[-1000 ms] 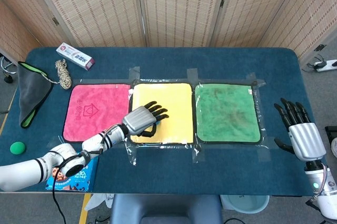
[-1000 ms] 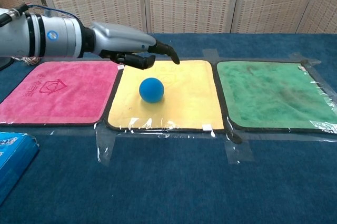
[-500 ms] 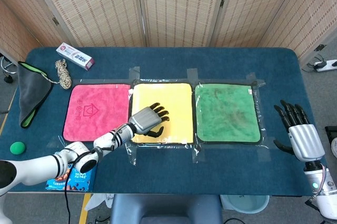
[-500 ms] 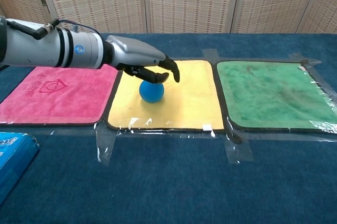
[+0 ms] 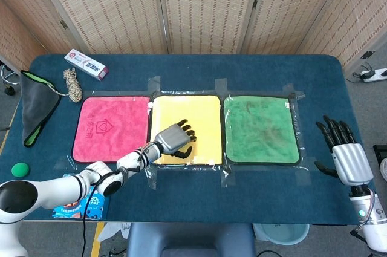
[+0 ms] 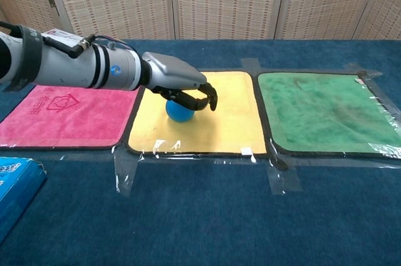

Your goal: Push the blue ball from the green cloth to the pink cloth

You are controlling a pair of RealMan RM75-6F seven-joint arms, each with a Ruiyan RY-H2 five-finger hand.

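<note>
Fingers (image 6: 199,96) of my left hand (image 6: 178,84) curl down over the blue ball (image 6: 179,110), cupping its top and its right side; whether they actually press on it or only arch just above it, I cannot tell, so I will not call it a grip. In the head view the ball is hidden under that hand (image 5: 175,139).

Ball and hand sit on the yellow cloth (image 6: 232,125), the middle 1 of the 3 taped cloths, toward its near left part. So the ball is off the green cloth (image 6: 319,112), which lies bare at the right, and I judge the push not yet begun. The pink cloth (image 6: 69,112) lies just to the left of the yellow one, their edges side by side, and nothing is on it yet.

What is left, as I read it: a sweep leftward with the fingers behind the ball's right side, over the yellow cloth's dark border and onto the pink.

My right hand (image 5: 346,151) hangs at the far right edge of the table (image 5: 254,69), fingers spread, holding nothing, well apart from the cloths.
</note>
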